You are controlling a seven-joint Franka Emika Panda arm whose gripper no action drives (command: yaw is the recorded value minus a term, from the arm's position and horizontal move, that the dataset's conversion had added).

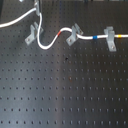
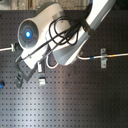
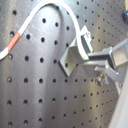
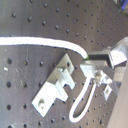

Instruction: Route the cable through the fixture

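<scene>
One claw [image 1: 37,10] pinches the white cable [image 1: 46,44] just above the far-left clip [image 1: 32,33] in the first exterior view; mid and right clips [image 1: 110,39] look threaded. We shd lower straight, keeping slack, w/o dragging sideways.

The first exterior view looks down at a slant across the perforated desk [image 1: 65,90], with three clips along the top of the frame. The second exterior view looks straight down from above the arm [image 2: 65,35], which hides much of the desk. Both share the rightmost clip [image 1: 110,39] [image 2: 103,58]. Both wrist views sit close over one clip [image 3: 75,52] [image 4: 55,87] and the white cable [image 3: 50,7] [image 4: 40,41].
</scene>
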